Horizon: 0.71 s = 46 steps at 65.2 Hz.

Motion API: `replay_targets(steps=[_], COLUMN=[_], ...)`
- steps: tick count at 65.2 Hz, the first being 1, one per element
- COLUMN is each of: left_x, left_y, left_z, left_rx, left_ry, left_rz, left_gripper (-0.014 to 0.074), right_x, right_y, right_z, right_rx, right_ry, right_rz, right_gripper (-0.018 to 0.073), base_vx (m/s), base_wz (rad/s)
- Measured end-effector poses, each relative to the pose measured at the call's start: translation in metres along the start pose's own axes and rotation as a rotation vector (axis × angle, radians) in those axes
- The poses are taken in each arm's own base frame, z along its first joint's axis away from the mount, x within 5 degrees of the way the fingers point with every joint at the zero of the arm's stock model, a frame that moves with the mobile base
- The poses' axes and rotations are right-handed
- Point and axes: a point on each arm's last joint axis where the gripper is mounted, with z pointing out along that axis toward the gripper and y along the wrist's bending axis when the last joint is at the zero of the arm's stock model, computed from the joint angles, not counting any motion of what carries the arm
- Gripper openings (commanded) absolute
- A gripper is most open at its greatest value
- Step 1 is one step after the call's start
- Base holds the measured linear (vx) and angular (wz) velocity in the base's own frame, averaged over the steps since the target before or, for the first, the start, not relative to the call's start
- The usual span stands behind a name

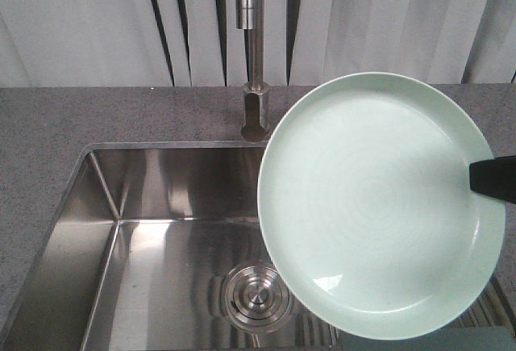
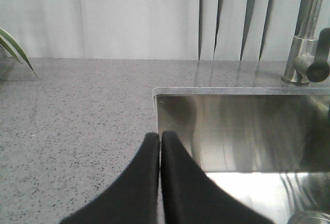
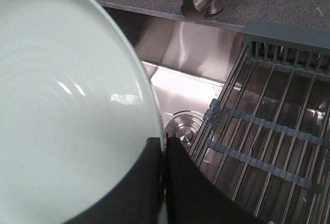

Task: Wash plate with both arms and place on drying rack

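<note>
Filling the right half of the front view, a pale mint-green plate is held up off the sink, its glossy face turned toward the camera. The right hand shows only as one dark finger lying over the plate's right rim. A steel sink with a round drain occupies the lower left. A tap rises at top centre from a grey speckled desk, with pale curtains behind.

From the left wrist, the left hand sits bottom centre, fingers pressed together and holding nothing, over the desk beside the sink's corner. A striped leaf enters at upper left.

From the right wrist, the right hand is clamped tight on the plate's rim at bottom centre. The plate fills the left side. The drying rack lies across the sink at right.
</note>
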Motion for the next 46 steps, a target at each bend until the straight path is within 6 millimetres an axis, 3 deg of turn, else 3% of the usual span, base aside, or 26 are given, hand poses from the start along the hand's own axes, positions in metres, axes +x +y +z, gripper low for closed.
replay_targets(steps=[46], left_x=[0.0000], left_y=[0.0000], left_z=[0.0000], left_rx=[0.000], left_ry=[0.000], left_rz=[0.000], left_gripper=[-0.0006], right_x=[0.0000], right_y=[0.0000], right_z=[0.0000], right_rx=[0.000], right_ry=[0.000], right_rz=[0.000], right_gripper=[-0.0006], base_vx=[0.00], base_wz=[0.00])
